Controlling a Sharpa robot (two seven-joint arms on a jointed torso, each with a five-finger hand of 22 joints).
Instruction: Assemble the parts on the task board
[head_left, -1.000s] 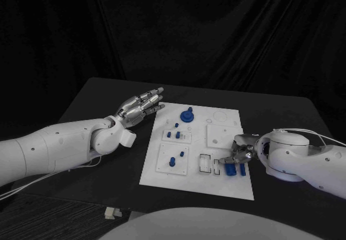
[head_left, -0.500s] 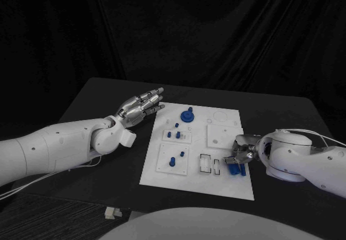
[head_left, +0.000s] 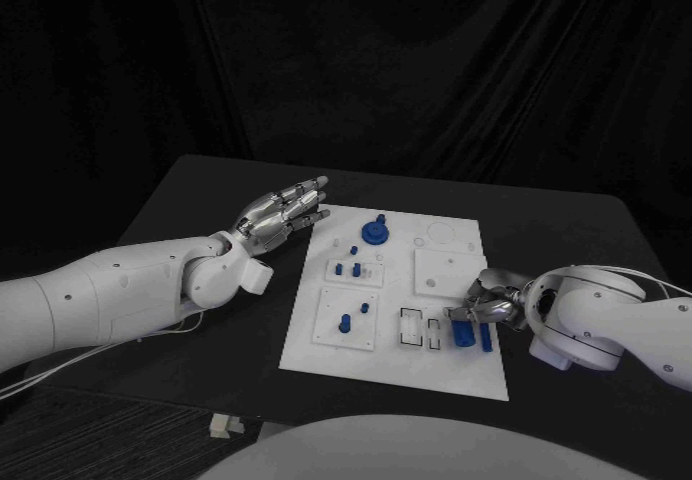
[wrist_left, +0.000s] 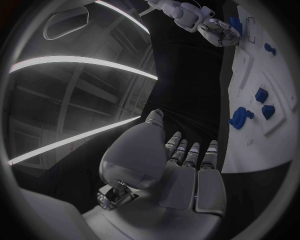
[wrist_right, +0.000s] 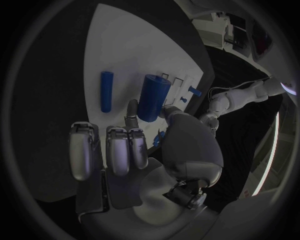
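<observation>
The right hand (head_left: 492, 303) sits low over the near right part of the board (head_left: 447, 262), its fingers (wrist_right: 118, 150) curled down. A thick blue cylinder (head_left: 463, 332) lies at the fingertips, with the thumb (wrist_right: 172, 116) against one side and a finger (wrist_right: 132, 112) at the other, so it looks pinched, though the wrist view leaves the grip not quite certain. Just beside it, toward the board's right edge, a thin blue rod (wrist_right: 106, 91) lies flat and untouched.

Further out on the board stand small blue pegs (head_left: 346, 269) in a raised plate, another peg (head_left: 345, 322) in the plate nearer the robot, and a round blue knob (head_left: 374, 232) near the far edge.

The left hand (head_left: 281, 213) hovers above the counter (head_left: 216, 190) just off the board's far left corner, fingers straight and apart, holding nothing.
</observation>
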